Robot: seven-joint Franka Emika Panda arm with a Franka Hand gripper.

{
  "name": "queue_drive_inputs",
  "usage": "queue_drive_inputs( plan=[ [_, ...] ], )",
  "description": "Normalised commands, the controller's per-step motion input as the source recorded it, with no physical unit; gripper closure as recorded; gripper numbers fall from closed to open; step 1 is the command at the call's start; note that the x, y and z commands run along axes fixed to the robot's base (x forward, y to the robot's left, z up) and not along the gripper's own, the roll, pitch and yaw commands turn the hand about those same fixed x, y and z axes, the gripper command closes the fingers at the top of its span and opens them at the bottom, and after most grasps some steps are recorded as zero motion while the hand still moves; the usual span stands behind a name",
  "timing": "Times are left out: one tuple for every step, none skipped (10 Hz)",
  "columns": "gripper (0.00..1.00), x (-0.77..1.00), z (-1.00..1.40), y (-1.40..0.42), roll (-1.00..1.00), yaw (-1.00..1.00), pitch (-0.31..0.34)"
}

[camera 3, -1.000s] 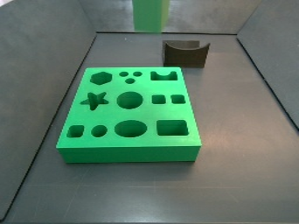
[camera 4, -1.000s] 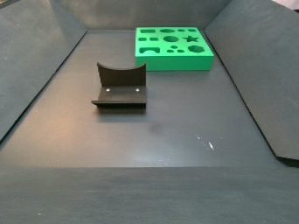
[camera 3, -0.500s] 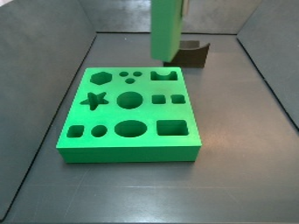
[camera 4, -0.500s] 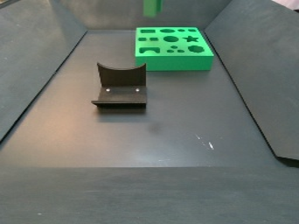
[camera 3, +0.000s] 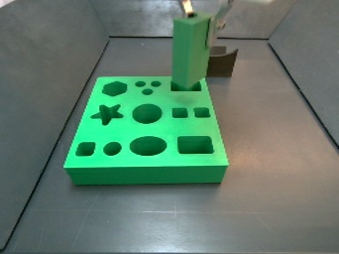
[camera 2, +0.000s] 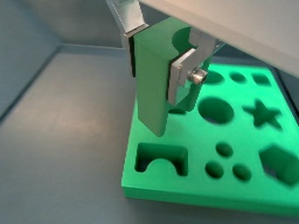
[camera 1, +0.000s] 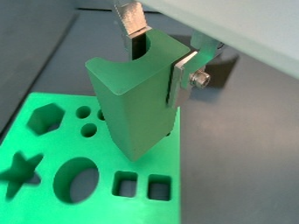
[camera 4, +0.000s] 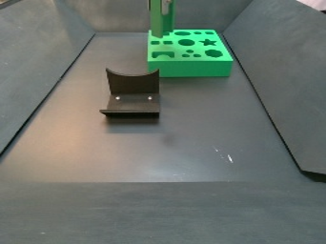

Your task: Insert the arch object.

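My gripper [camera 3: 199, 8] is shut on the arch object [camera 3: 189, 55], a tall matte green column held upright by its upper end. In both wrist views the silver fingers [camera 1: 183, 77] [camera 2: 180, 73] clamp its sides, with the gripper [camera 1: 156, 57] [camera 2: 156, 61] around its notched top. The column's lower end hangs over the arch-shaped hole [camera 2: 162, 157] at the far edge of the green holed board [camera 3: 133, 159]. I cannot tell whether it touches the hole. The column also shows in a side view [camera 4: 159, 19], above the board [camera 4: 204, 65].
The dark fixture with a curved notch [camera 4: 132, 93] stands on the grey floor away from the board, partly behind the column in a side view [camera 3: 221, 62]. Sloping grey walls [camera 3: 54, 109] enclose the floor. The board has star, round, square and hexagon holes.
The gripper has come down with the arch object. The column moved from the top edge of the view to just over the board's arch hole.
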Motion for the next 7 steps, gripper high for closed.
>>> queue_drive_inputs(
  plan=[
    [1.00,0.00,-0.37,0.00,0.03,-1.00,-0.016],
    [1.00,0.00,-0.10,0.00,0.00,-1.00,-0.089],
    [1.00,0.01,0.00,0.01,0.00,-0.99,-0.124],
    [1.00,0.05,0.00,0.02,0.06,-0.95,-0.037],
    [1.00,0.04,0.00,0.01,0.09,-0.94,-0.046],
    [1.00,0.03,0.00,0.01,0.08,-0.95,-0.054],
    [1.00,0.03,0.00,0.01,0.09,-0.94,-0.040]
  ],
)
